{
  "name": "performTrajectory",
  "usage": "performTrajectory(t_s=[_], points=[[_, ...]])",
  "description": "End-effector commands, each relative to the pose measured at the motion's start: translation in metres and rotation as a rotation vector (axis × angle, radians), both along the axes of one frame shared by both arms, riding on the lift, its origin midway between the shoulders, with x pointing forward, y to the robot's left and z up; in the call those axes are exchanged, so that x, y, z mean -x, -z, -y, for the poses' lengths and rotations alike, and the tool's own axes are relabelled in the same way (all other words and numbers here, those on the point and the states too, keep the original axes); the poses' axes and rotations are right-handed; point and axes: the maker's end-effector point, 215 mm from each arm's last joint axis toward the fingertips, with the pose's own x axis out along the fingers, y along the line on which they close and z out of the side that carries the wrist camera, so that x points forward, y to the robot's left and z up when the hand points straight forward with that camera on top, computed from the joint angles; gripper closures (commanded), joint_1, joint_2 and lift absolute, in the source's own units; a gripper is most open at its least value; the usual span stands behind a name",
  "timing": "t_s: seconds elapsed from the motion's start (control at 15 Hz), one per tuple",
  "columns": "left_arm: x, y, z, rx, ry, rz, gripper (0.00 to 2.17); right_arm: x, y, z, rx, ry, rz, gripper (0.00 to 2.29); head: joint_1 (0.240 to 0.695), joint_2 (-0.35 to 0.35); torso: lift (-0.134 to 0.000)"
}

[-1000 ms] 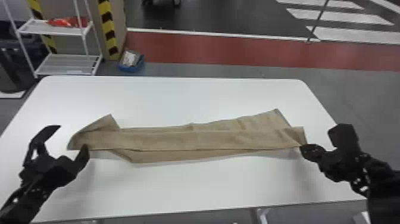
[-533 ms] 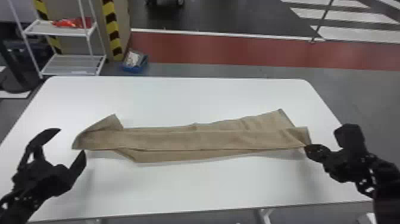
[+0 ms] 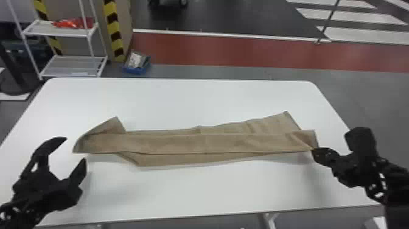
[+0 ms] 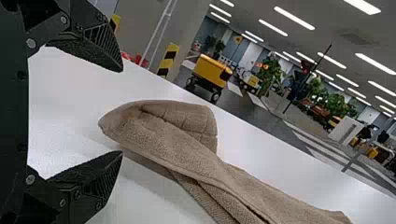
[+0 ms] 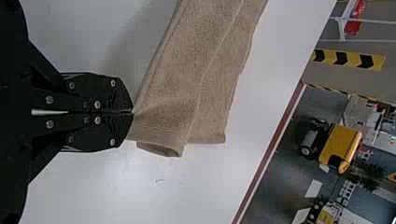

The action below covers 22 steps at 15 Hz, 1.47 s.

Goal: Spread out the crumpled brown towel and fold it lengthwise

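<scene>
1. The brown towel (image 3: 182, 143) lies lengthwise from left to right across the white tabletop (image 3: 197, 192), in a long, narrow strip of overlapping layers.
2. Along the towel's near side, a lower layer sticks out below the upper strip, from its left part to near its right end; along its far side, another part of the cloth shows, widest toward the right.
3. At the towel's left end, a creased flap (image 4: 187, 119) juts out on the far side. At its right end, the edge curls into a small open roll (image 5: 161, 149).
4. The left hand (image 3: 74, 149) is just beside the towel's left end, its two black fingers spread wide with no cloth between them.
5. The right hand (image 3: 316, 151) is at the towel's near right corner, its fingers together and clamped on the cloth; small creases run inward from the pinch.
6. Beyond the towel, past the tabletop's far edge, a white rack (image 3: 71, 65) with red items (image 3: 73, 23) on its upper shelf stands to the left, and a blue box (image 3: 137, 70) sits on the floor to the rack's right.
</scene>
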Motion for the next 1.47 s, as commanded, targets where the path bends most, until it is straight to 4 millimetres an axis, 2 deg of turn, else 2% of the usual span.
performTrajectory(t_s=[0.0,0.27,0.33,0.53,0.67,1.0,1.4], points=[[-0.001,-0.001,0.006,-0.022,0.014,0.01,0.33,0.002,-0.001,0.003,-0.005,0.006,0.003,1.45,0.695,-0.122,-0.12],[-0.001,0.001,0.009,-0.049,0.028,0.007,0.34,0.005,-0.001,0.006,-0.007,0.01,0.002,1.45,0.695,-0.134,-0.12],[-0.001,0.002,0.009,-0.056,0.03,0.01,0.44,0.005,-0.002,0.006,-0.008,0.008,0.004,1.45,0.695,-0.136,-0.12],[-0.002,0.007,0.013,-0.082,0.042,0.008,0.46,0.004,-0.003,0.007,-0.012,0.009,0.009,1.45,0.695,-0.14,-0.12],[-0.005,0.007,0.012,-0.107,0.046,0.012,0.6,0.003,-0.004,0.006,-0.018,0.008,0.012,1.45,0.695,-0.144,-0.12],[-0.013,0.019,-0.012,-0.185,-0.014,-0.025,0.6,0.005,-0.008,0.007,-0.025,0.012,0.018,1.45,0.695,-0.133,-0.12],[-0.016,0.012,-0.013,-0.19,-0.014,-0.013,0.6,0.009,-0.007,0.01,-0.023,0.017,0.016,1.45,0.695,-0.116,-0.12]])
